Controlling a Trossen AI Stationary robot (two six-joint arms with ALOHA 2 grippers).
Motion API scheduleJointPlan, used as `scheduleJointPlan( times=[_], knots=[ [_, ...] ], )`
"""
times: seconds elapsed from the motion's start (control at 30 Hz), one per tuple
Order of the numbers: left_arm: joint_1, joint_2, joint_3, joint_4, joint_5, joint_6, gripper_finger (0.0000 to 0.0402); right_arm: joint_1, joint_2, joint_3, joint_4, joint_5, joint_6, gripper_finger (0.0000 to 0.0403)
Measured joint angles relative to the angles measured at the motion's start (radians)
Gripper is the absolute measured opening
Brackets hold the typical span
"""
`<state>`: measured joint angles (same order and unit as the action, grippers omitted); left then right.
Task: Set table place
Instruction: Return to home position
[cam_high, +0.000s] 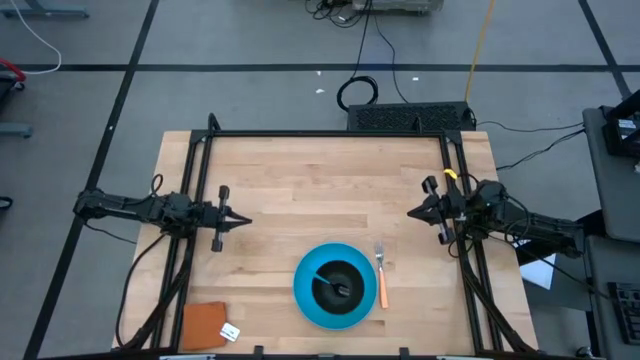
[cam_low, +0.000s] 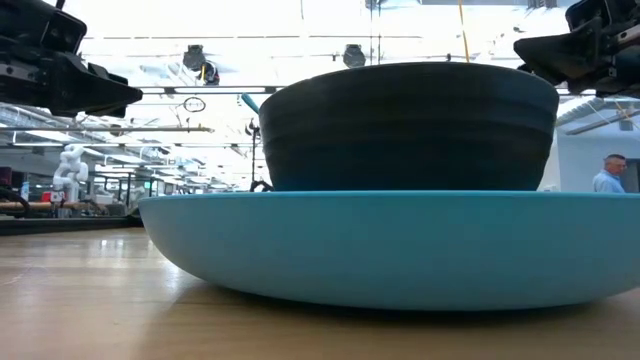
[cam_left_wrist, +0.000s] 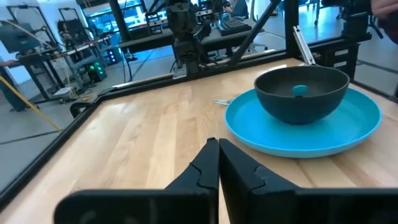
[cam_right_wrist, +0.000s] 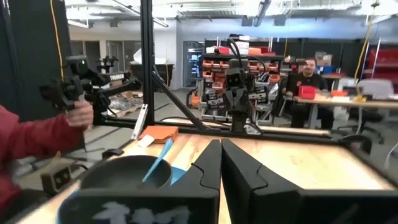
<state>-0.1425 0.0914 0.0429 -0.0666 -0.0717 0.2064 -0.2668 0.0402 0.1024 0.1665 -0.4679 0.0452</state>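
Observation:
A round blue plate (cam_high: 303, 290) lies on the table (cam_high: 320, 180) near its front edge, about midway from left to right. A black bowl (cam_high: 342, 281) stands on the plate (cam_low: 400, 245), and a teal-handled spoon (cam_high: 325, 272) rests in the bowl, its handle (cam_right_wrist: 158, 158) leaning on the rim. The orange-handled fork (cam_high: 381, 285) lies flat just right of the plate. My left gripper (cam_high: 243, 220) hovers shut at the table's left side, pointing at the middle. My right gripper (cam_high: 412, 212) hovers shut at the right side. Neither holds anything.
A brown-orange square (cam_high: 205, 325) with a white tag (cam_high: 230, 332) lies at the near left corner. A black frame rail (cam_high: 330, 133) runs along the table's edges. Beyond the table, a person's red sleeve (cam_right_wrist: 31, 140) shows and another person (cam_right_wrist: 309, 78) sits.

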Motion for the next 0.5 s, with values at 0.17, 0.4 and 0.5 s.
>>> scheduleJointPlan(
  times=[0.17,0.4,0.5],
  knots=[
    [-0.004,0.000,0.000,-0.007,0.064,-0.055,0.0005,0.000,0.000,0.000,-0.028,0.000,0.104,0.0000],
    [-0.020,0.000,0.000,-0.002,0.094,-0.083,0.0022,0.000,0.000,0.000,-0.075,0.000,0.085,0.0000],
    [-0.020,0.000,0.000,0.016,0.088,-0.089,0.0023,0.000,0.000,0.000,-0.074,0.000,0.065,0.0000]
  ],
)
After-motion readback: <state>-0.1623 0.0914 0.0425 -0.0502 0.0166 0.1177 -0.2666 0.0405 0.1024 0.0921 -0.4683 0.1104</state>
